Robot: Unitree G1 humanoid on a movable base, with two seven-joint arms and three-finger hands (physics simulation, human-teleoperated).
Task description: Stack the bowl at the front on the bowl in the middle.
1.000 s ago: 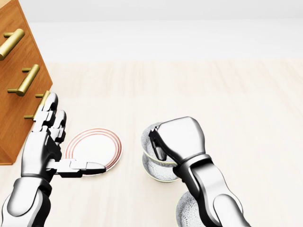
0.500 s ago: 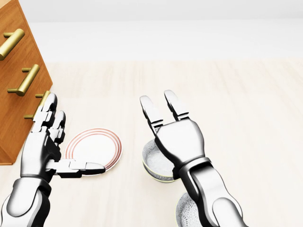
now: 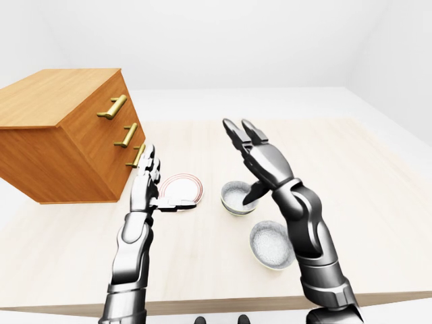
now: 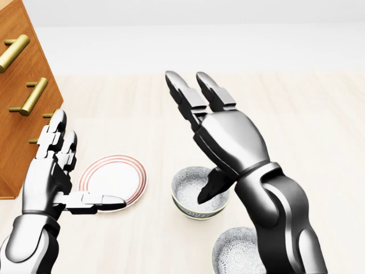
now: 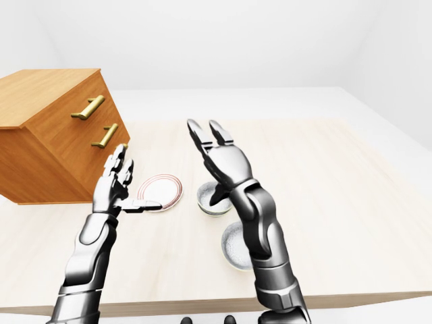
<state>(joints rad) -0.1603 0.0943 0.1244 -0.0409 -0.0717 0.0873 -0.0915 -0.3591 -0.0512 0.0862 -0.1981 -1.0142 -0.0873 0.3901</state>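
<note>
Open right robot hand above stacked bowls (fingers spread)

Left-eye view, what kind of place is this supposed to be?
Probably a simulated dining or kitchen tabletop: a pale wooden table carrying a wooden drawer chest, a red-rimmed plate and three patterned bowls, amid blank white surroundings.

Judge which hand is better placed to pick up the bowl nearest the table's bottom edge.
Right. The right hand hangs open above the middle bowl, its arm directly beside the nearest bowl. The left hand stands open by the plate, farther off.
</note>
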